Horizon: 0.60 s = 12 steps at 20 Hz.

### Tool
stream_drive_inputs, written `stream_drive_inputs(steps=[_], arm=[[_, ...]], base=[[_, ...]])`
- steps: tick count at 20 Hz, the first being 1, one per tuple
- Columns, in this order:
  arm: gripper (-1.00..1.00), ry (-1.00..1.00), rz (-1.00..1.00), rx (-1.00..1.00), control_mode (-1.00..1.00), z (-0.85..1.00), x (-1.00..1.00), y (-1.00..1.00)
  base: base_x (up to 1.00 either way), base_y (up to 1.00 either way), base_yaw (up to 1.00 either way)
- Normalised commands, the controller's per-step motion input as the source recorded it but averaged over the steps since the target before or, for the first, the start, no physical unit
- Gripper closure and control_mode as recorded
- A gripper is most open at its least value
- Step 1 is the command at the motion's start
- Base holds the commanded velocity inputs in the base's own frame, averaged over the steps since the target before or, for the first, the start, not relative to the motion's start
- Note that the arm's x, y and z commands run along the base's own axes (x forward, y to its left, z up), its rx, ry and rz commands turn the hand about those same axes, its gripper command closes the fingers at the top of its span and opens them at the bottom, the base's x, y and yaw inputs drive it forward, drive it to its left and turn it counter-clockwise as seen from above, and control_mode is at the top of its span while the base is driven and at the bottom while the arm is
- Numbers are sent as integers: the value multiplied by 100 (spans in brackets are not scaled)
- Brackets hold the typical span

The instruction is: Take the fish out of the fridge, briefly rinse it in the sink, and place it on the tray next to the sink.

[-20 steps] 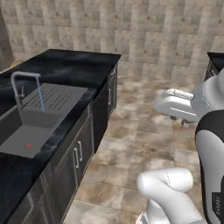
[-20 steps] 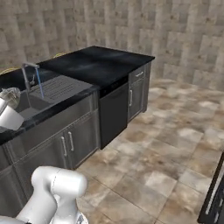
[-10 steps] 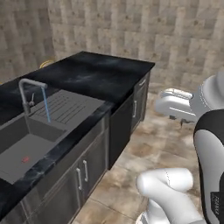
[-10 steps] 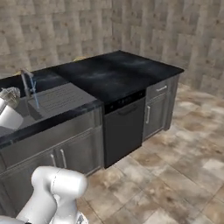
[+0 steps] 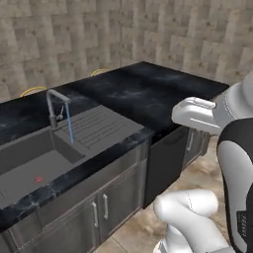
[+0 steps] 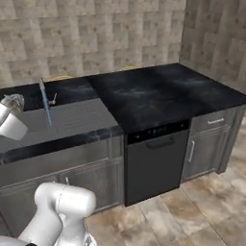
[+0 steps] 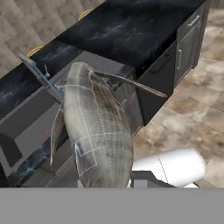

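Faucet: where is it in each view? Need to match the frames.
Left base view: faucet at left, behind the sink.
Right base view: thin post at left.
Hand view: upper left, partly behind the fish.
Shared landmark: black counter.

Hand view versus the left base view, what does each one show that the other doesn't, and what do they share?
Hand view: the fish up close in front of the camera, apparently carried by the gripper. Left base view: the ridged drainboard. Shared: the faucet, the sink, the black counter, the dishwasher and the tan floor tiles.
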Motion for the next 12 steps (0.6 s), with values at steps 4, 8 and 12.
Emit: stream_drive_inputs(steps=[4,8,12], arm=[[100,0,0,0,100,0,0,0],[100,0,0,0,100,0,0,0],[100,0,0,0,100,0,0,0]], base=[[9,-17,65],[9,-35,59],[56,-75,40]])
